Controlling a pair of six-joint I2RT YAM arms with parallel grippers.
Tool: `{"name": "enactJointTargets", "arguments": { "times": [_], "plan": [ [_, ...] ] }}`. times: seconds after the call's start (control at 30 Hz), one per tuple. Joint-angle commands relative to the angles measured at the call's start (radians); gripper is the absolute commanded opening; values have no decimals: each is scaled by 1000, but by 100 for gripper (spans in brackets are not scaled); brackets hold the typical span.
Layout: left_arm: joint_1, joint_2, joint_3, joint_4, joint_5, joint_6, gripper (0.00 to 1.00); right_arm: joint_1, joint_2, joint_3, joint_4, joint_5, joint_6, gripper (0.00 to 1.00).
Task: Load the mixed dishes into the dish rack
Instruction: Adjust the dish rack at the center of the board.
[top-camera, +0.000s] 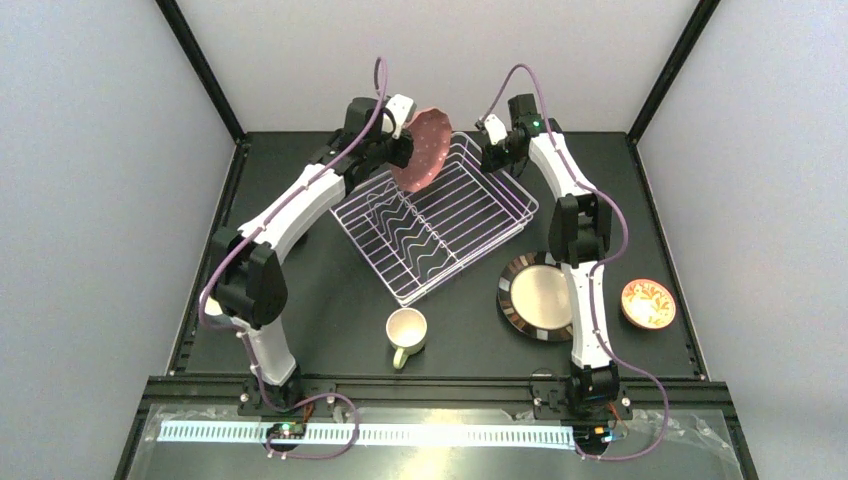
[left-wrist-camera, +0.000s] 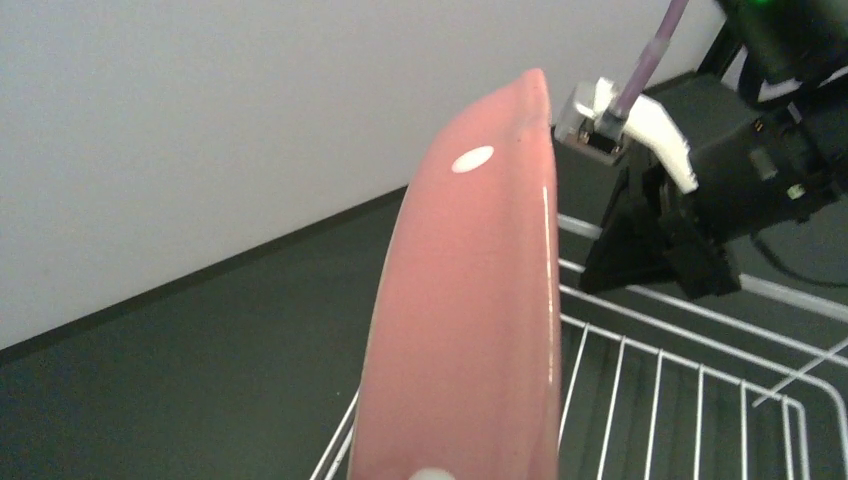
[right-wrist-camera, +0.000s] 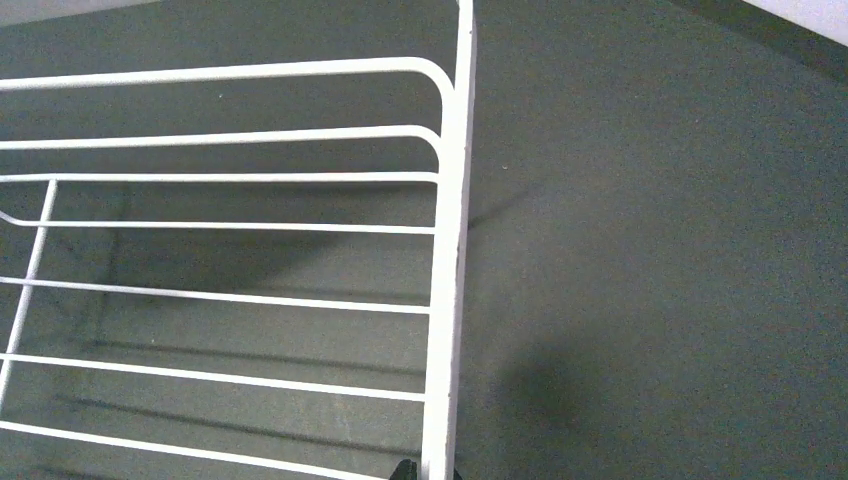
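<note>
My left gripper (top-camera: 402, 150) is shut on the pink dotted plate (top-camera: 422, 150) and holds it on edge in the air over the far left corner of the white wire dish rack (top-camera: 471, 255). The plate (left-wrist-camera: 470, 300) fills the middle of the left wrist view and hides the fingers. My right gripper (top-camera: 492, 158) is at the rack's far right rim. In the right wrist view its dark fingertips (right-wrist-camera: 405, 470) sit on either side of the rim wire (right-wrist-camera: 450, 250). The rack holds no dishes. The light-blue mug, pale-green bowl and mint plate are out of view.
A cream mug (top-camera: 406, 332) stands near the rack's front corner. A dark-rimmed plate (top-camera: 538, 296) lies right of it, partly under the right arm. A small orange-patterned bowl (top-camera: 648, 303) sits at the far right. The zigzag prongs (top-camera: 415, 240) run through the rack's middle.
</note>
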Motion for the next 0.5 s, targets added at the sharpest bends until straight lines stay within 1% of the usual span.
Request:
{"name": "enactJointTargets", "arguments": {
  "times": [0.0, 0.1, 0.13, 0.17, 0.23, 0.4, 0.47],
  "plan": [
    [13, 9, 96, 75, 8, 52, 1, 0, 22, 19, 70, -40, -62, 5],
    [14, 28, 117, 64, 11, 64, 1, -1, 15, 18, 78, -18, -33, 24],
    [14, 33, 121, 62, 7, 68, 1, -1, 10, 16, 82, -1, -19, 35],
    [14, 35, 123, 63, 5, 72, 1, -1, 6, 15, 84, 10, -11, 40],
    [15, 41, 124, 73, 3, 79, 1, -2, -3, 13, 87, 8, -2, 45],
    [15, 60, 122, 108, 2, 109, 1, 0, -30, 12, 103, -5, 18, 52],
    [15, 71, 122, 118, 2, 121, 1, 0, -43, 4, 116, -6, 28, 57]
  ]
}}
